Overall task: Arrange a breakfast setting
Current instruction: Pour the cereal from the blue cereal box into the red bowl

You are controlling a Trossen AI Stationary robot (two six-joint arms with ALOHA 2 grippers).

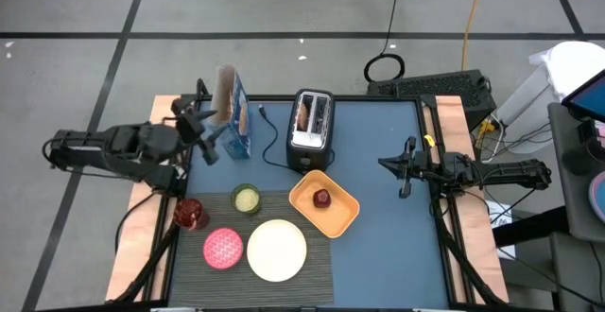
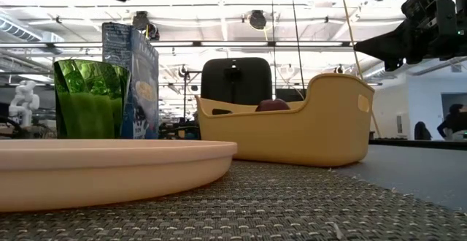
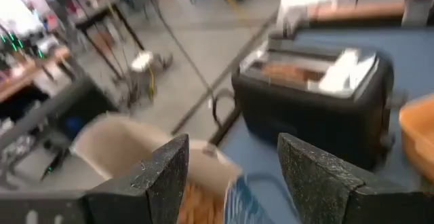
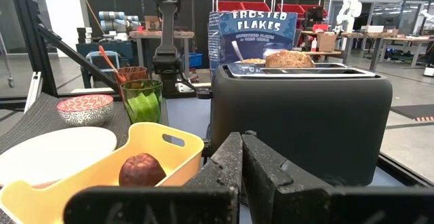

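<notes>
Showing toast slice (image 4: 289,58) (right wrist view), low view hides it

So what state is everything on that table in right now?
Cereal box: upright, top open.
Toaster: toast sticking up from a slot.
Yellow tray: holds one dark red fruit.
White plate: empty.
Left end effector: open, at the cereal box.
Right end effector: shut, empty.

Left claw (image 1: 200,128) agape, right claw (image 1: 389,166) closed
</notes>
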